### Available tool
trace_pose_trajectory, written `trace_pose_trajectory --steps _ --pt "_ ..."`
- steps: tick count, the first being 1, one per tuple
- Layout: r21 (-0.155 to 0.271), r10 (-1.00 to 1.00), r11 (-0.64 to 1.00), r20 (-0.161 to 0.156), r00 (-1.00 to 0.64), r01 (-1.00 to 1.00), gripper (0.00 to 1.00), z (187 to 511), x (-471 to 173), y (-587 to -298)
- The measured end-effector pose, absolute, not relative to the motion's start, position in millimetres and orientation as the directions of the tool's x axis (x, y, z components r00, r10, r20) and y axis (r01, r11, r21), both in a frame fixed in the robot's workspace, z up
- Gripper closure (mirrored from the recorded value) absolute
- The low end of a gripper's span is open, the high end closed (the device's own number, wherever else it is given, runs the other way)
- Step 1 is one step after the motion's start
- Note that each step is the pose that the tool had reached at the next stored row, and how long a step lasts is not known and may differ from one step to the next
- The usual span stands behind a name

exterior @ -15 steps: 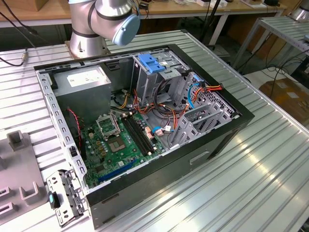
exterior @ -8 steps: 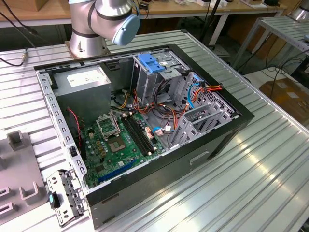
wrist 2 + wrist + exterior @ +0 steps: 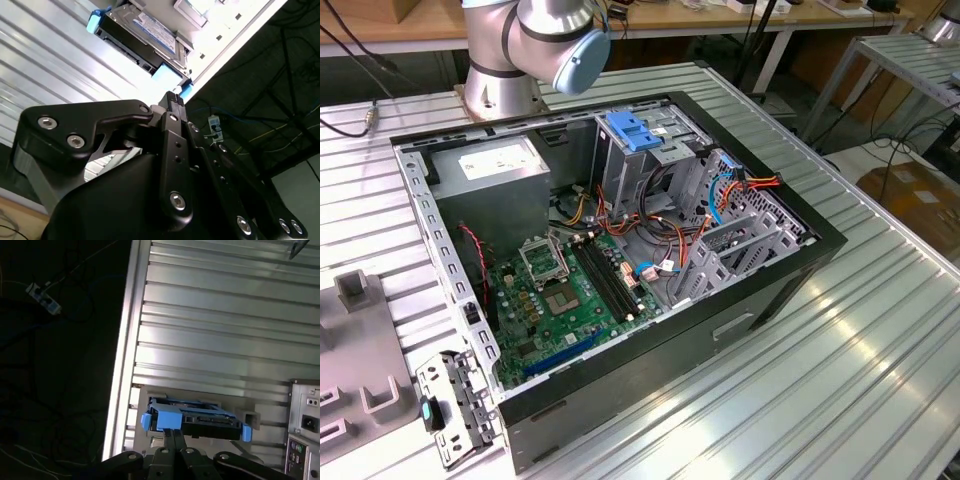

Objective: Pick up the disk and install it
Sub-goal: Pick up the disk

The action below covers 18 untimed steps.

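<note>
Exterior view: open PC case lies on slatted alu table; arm base stands just beside case, blue latch plate inside it.

Second wrist view: gripper has fingers pressed together w/ nothing between, tips next to disk in the image, gap can't be told.

First wrist view: disk sits in grey holder on table, near case's rear panel; gripper tips at its blue rail in the image, contact can't be told.

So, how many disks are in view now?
1. The disk sits in a grey holder on the table in both wrist views; how far it is from the gripper can't be told. More may be hidden in the case.
</note>
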<state>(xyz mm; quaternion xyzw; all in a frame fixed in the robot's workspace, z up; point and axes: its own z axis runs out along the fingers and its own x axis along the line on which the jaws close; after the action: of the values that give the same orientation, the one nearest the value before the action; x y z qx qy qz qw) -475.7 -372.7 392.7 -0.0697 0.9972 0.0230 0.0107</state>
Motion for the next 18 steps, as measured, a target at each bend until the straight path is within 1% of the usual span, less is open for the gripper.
trace_pose_trajectory --steps 6,18 --pt "0.044 -0.278 0.959 -0.024 -0.960 -0.279 0.89 392.8 -475.7 -372.7" --pt "0.044 -0.446 0.894 -0.025 -0.895 -0.447 0.89 392.7 -475.7 -372.7"
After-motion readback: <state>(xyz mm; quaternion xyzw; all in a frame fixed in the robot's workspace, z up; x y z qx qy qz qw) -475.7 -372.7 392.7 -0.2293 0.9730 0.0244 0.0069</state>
